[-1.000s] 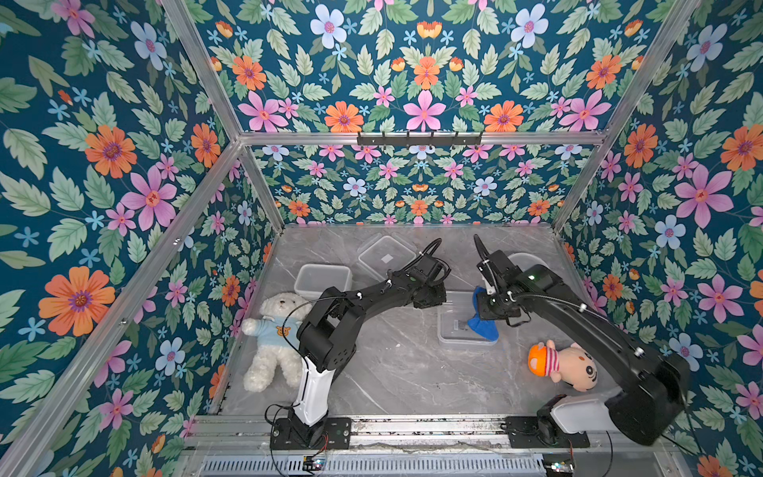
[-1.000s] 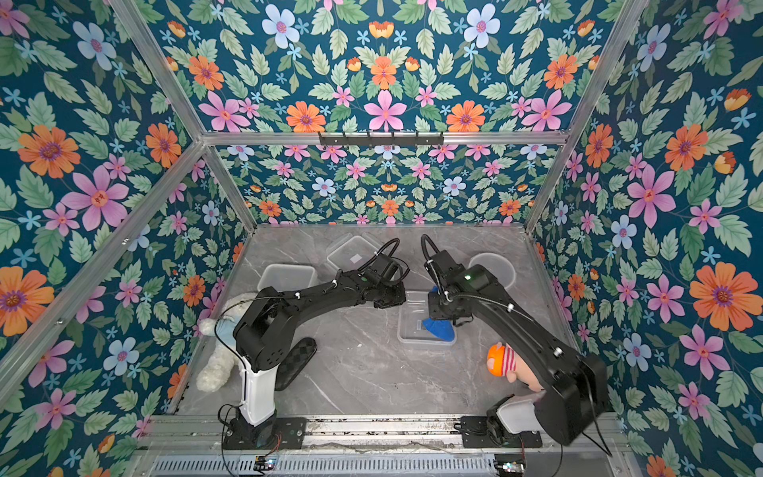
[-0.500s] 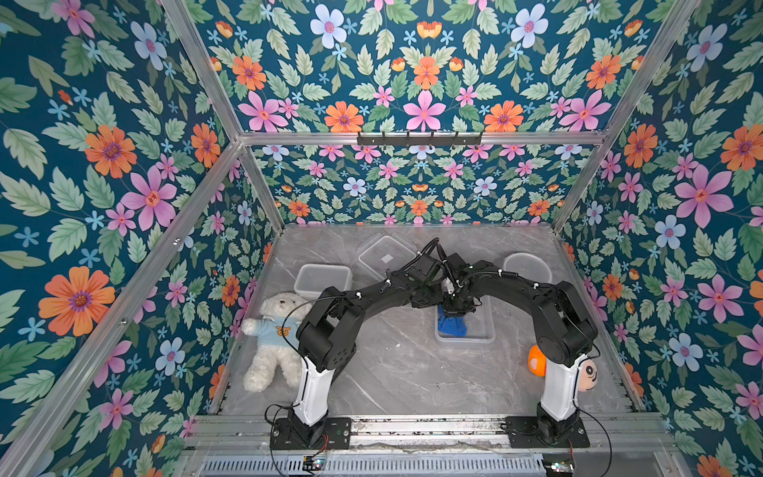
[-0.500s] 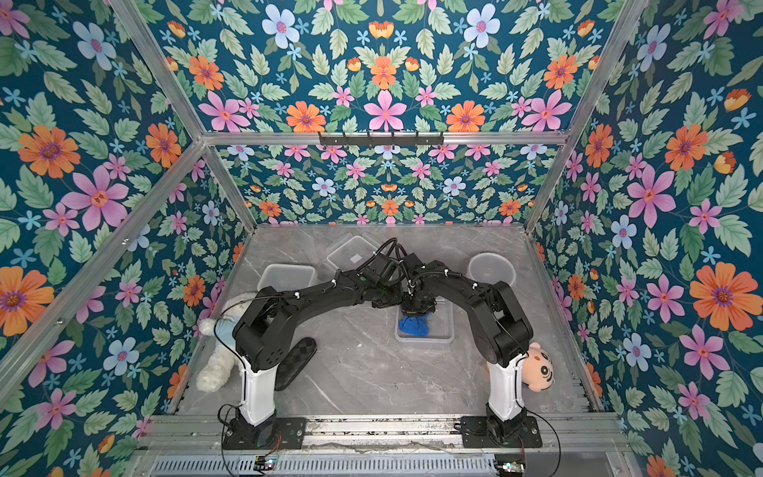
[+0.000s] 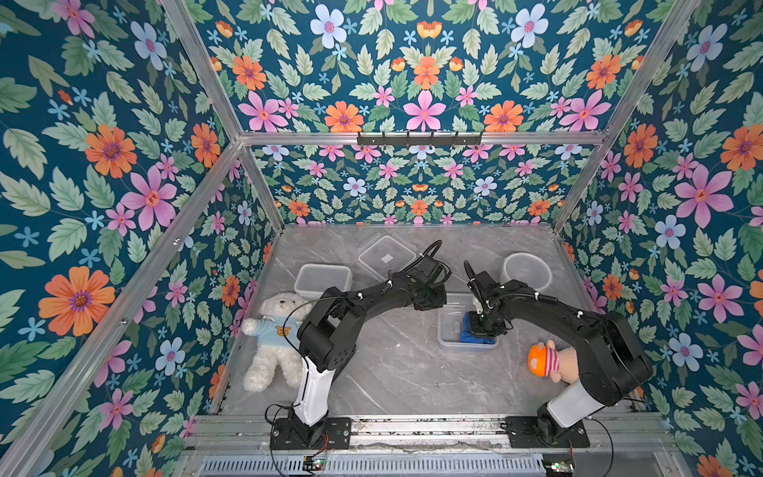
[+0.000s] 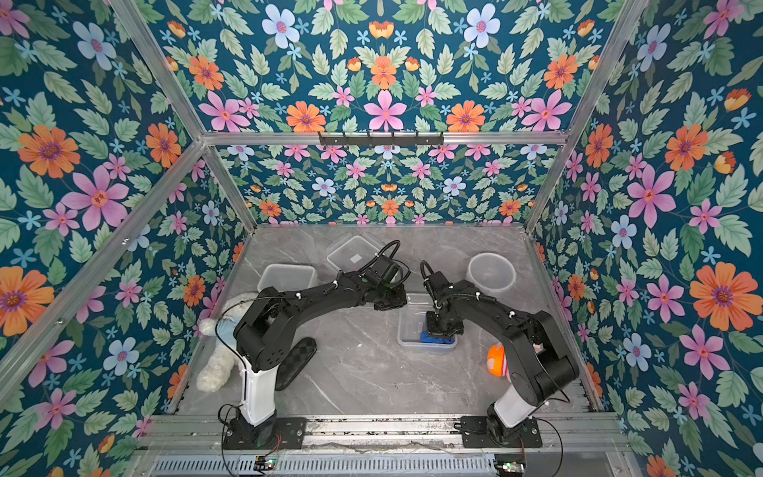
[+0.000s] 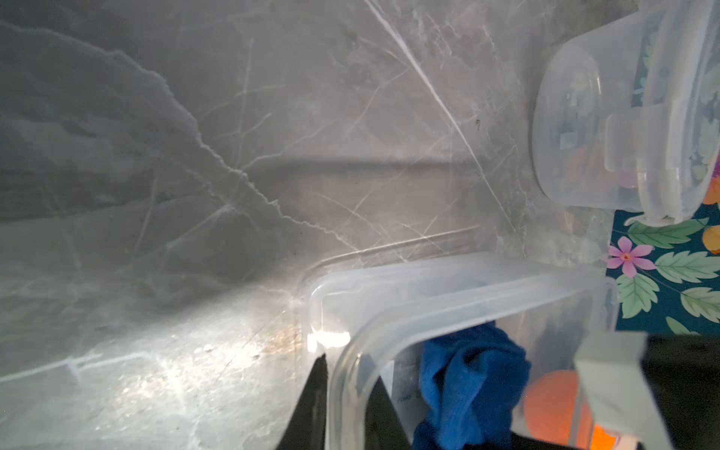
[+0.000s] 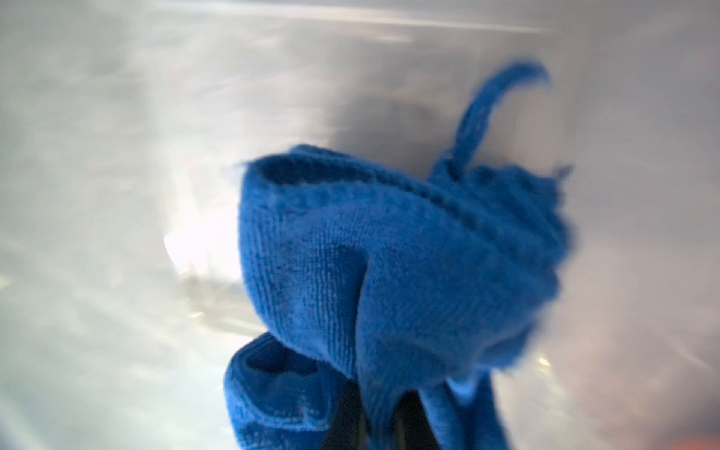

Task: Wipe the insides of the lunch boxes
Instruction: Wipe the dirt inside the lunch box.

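Three clear lunch boxes on grey marble-look table (image 5: 392, 371); step in hand judged as wiping the middle one. Far left: fluffy white teddy bear (image 5: 276, 338), irrelevant. Next: rectangular lunch box (image 5: 323, 281), translucent, deep, rounded corners, empty, apparently waiting. Behind it: flat shallow lid (image 5: 386, 258). Left gripper (image 7: 348, 374): clamped on corner wall of middle lunch box (image 5: 450, 330), one finger outside, one inside, bracing it. Inside that box: blue cloth (image 8: 389, 272), looped microfibre, bunched and soft. Right gripper (image 5: 484, 328): closed on cloth, reaching down into box; contact with floor not clear. Further right: round lunch box (image 5: 526, 270), smooth thin plastic, well apart. Far right: plush doll (image 5: 545, 361) with orange cap. Next move likely: sweep cloth along floor and corners, keeping brace firm; slippery light plastic, prone to sliding.
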You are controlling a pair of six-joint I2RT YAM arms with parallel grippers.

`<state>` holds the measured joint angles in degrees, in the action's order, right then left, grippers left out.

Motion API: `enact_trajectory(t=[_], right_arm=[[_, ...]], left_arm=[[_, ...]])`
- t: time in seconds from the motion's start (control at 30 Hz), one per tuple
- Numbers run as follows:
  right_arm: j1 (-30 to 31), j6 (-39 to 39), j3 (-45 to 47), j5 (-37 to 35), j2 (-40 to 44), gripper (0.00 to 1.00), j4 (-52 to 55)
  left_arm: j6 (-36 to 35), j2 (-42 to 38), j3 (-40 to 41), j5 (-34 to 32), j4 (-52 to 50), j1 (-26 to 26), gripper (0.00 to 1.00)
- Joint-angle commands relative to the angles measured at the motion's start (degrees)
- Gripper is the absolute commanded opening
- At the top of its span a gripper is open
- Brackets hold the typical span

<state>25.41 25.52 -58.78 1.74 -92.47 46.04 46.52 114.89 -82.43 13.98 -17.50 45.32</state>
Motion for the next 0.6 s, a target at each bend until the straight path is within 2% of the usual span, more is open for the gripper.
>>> enact_trajectory(t=[0.0,0.07,0.2,0.37,0.43,0.57], right_arm=[[-0.9,0.1,-3.9,-15.5,-3.1,0.00,5.9],[-0.9,0.7,-8.0,-19.3,-7.3,0.00,4.0],[-0.8,1.7,-16.1,-16.4,-12.9,0.00,-2.7],[1.4,1.9,-23.4,-3.9,-18.7,0.00,-12.5],[1.9,1.4,-25.4,4.1,-21.2,0.00,-15.3],[1.9,3.6,-23.4,18.2,-21.2,0.00,-20.3]], left_arm=[[0.2,-0.1,0.0,-0.6,0.7,0.0,0.17],[0.0,-0.3,0.0,-0.6,0.5,0.0,0.18],[-0.3,0.2,-0.2,-0.5,0.1,0.6,0.18],[-0.3,2.6,-2.2,0.6,0.2,1.3,0.17],[-0.2,3.6,-3.2,1.2,0.4,1.4,0.17],[-0.1,4.6,-4.4,1.4,0.5,1.5,0.18]])
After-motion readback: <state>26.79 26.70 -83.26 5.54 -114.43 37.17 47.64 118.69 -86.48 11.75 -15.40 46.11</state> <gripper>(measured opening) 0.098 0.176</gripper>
